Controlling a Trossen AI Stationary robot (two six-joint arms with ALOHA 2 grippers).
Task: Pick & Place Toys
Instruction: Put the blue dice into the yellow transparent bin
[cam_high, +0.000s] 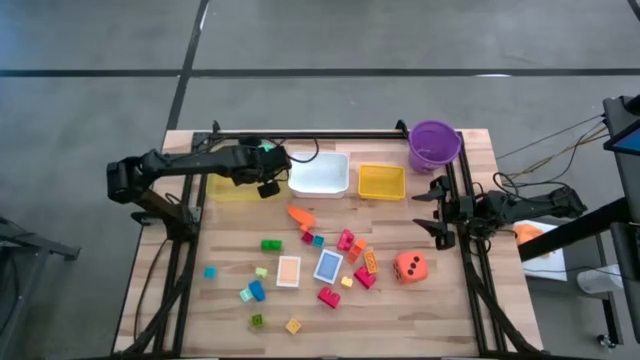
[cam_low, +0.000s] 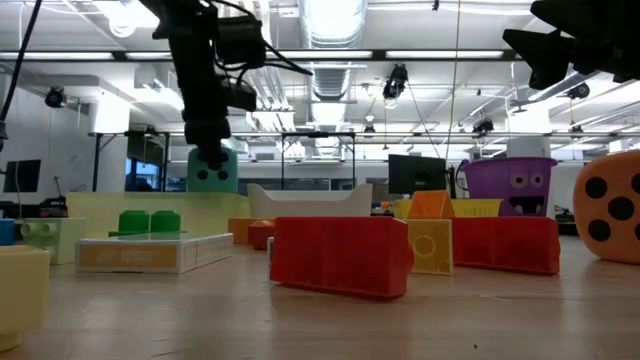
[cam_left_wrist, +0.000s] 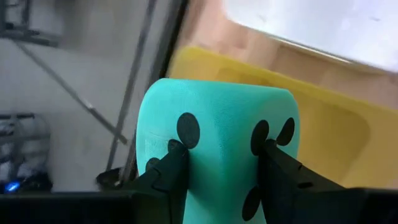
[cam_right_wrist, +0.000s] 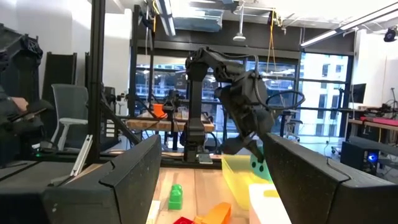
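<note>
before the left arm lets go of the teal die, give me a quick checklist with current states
1. Left gripper shut on the teal die: ok.
2. Die over the pale yellow tray: ok, the left wrist view shows yellow right beneath it.
3. Die low enough to release: cannot tell; in the low view it hangs near the tray's rim.
4. Tray free of other toys: cannot tell, the arm hides part of it.
5. Right gripper clear of the drop: ok, open at the table's right edge.
</note>
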